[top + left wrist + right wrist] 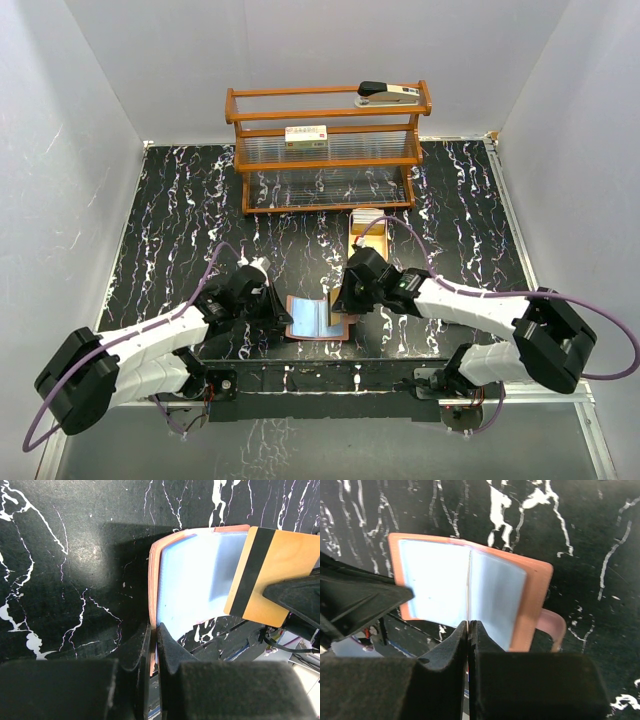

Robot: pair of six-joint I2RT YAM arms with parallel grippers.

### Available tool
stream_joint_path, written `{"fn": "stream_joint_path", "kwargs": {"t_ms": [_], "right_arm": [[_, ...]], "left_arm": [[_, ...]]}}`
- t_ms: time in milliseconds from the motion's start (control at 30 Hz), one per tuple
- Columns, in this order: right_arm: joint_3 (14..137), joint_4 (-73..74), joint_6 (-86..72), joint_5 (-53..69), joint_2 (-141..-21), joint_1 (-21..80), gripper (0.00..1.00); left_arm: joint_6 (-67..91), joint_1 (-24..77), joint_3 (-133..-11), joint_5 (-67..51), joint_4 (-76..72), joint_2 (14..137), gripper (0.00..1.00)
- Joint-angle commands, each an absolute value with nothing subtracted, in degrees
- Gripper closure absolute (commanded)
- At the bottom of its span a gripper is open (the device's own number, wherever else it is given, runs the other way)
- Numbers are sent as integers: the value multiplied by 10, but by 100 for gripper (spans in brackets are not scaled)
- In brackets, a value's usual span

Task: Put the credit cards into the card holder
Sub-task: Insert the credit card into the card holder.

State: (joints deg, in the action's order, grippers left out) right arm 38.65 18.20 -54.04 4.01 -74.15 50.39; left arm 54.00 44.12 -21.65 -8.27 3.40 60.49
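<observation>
The card holder (pixel 308 320) lies open near the table's front edge, reddish-brown outside and pale blue inside (pixel 190 580). My left gripper (pixel 278 308) is shut on the edge of its left flap (pixel 154 627), which stands lifted. My right gripper (pixel 343 300) is shut on a credit card (pixel 280 565), beige with a black stripe, held on edge over the holder's inner side. In the right wrist view this card (pixel 470 587) shows only as a thin line above the shut fingers (pixel 469 624). The holder's rim (pixel 540 595) and its pink closing tab (pixel 556 627) lie to the right.
A wooden rack (pixel 328 150) stands at the back with a stapler (pixel 388 94) on top and a cream-and-yellow box (pixel 306 136) on its shelf. A small wooden tray (pixel 367 222) with pale contents sits just behind my right gripper. White walls enclose the table.
</observation>
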Motion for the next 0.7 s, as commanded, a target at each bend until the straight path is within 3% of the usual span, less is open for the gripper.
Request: {"fn": "stream_joint_path", "kwargs": {"t_ms": [0, 667], "right_arm": [[422, 150, -532, 46, -745, 512, 100], [357, 48, -557, 67, -812, 524, 99]], "left_arm": [[539, 444, -209, -91, 22, 611, 100], [555, 444, -196, -88, 14, 635, 100]]}}
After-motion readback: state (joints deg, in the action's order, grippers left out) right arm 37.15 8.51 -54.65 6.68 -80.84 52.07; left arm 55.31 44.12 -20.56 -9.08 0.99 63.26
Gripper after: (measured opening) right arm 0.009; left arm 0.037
